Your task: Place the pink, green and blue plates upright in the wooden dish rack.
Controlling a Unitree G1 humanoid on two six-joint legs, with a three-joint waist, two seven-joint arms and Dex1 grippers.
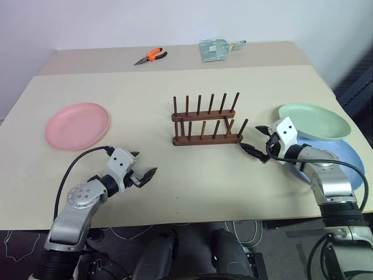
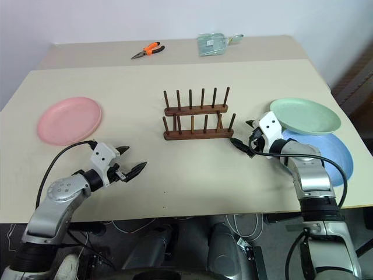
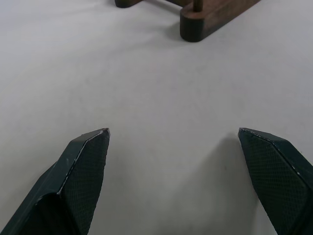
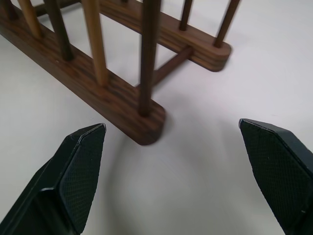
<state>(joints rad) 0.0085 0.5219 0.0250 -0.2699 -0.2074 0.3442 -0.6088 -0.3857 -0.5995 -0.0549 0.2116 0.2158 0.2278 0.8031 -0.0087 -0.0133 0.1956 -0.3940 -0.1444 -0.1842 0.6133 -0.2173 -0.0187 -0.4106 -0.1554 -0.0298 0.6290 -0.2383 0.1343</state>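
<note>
Dark brown wood: the wooden dish rack [image 1: 207, 121] stands at centre frame on the beige table [image 1: 175, 186], all its peg slots empty. No plate is racked yet.

The pink plate [image 1: 77, 125] lies flat at left of frame, well apart from the rack. The green plate [image 1: 315, 121] lies at right of frame, its near edge overlapping the blue plate [image 1: 344, 156], which sits lower right under it and partly behind the right arm.

The left gripper [image 1: 144, 176] is at lower left, below and right of the pink plate, fingers spread wide with nothing between them; in the left wrist view only bare table lies ahead, with the rack's base end beyond. The right gripper [image 1: 254, 140] is just beside the rack's right end, also spread wide and empty; in the right wrist view the rack's near bar end lies between its fingers.

Judgement: the task is at its start, with the first pick not yet made. The next move calls for the left gripper to reach the rack's end. A flat plate gives little to pinch, so the rim edge needs a low approach. The green plate would have to come off before the blue.

Orange-handled pliers [image 1: 151, 56] and a pale green packet [image 1: 214, 49] sit at top of frame, clear of the work.
</note>
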